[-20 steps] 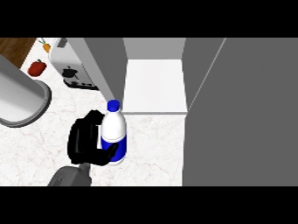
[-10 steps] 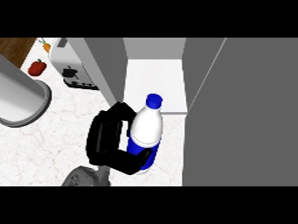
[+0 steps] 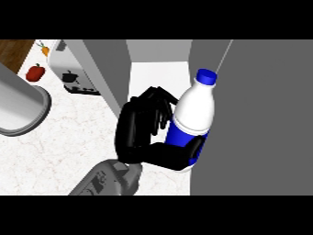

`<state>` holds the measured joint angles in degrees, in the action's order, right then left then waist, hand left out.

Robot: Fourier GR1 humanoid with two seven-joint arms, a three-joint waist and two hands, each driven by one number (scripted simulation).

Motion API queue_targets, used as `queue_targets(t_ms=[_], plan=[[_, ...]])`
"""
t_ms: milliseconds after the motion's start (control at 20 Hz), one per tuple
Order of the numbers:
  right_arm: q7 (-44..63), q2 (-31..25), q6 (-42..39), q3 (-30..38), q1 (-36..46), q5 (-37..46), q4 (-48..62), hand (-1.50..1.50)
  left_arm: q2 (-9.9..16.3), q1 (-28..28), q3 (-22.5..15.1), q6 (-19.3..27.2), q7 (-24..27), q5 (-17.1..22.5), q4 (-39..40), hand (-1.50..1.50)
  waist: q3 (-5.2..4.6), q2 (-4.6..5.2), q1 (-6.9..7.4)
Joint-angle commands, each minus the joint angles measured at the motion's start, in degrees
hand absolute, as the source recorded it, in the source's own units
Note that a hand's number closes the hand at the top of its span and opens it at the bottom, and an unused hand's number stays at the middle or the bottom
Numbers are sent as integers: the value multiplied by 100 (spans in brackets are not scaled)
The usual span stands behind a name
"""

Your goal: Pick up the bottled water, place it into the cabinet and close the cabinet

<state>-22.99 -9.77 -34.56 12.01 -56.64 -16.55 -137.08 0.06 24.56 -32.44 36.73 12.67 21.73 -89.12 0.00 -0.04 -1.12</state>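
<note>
White plastic with a blue cap and label marks the bottled water [image 3: 194,110], which is gripped by the curled fingers of the left hand [image 3: 145,133]. It is held upright, above the marble counter [image 3: 57,151], before the open cabinet [image 3: 157,73], whose white interior holds nothing visible.

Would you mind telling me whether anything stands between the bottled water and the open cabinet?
Nothing visible does. The hand holds the bottled water upright before the cabinet's white shelf; the grey door stands at the right, beside the bottle.
</note>
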Motion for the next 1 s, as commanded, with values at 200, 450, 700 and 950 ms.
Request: queue_targets(t_ms=[200, 450, 700, 950], plan=[[331, 92, 50, 74, 181, -500, -420, -150, -6, 1471, -10, 1097, -238, 70, 1014, 150, 0, 17, -41], [338, 59, -101, 237, 229, -585, -258, -150, -5, 1634, 256, 752, -99, 250, 1688, 150, -1, 14, -15], [390, 51, -167, 502, 69, -767, -471, -150, -5, 2041, 178, 854, 113, 399, 2378, 150, -3, 22, -74], [624, 219, -104, 125, 189, -623, -519, -150, -5, 2317, 420, 672, 374, 461, 3182, 150, -4, 37, -68]])
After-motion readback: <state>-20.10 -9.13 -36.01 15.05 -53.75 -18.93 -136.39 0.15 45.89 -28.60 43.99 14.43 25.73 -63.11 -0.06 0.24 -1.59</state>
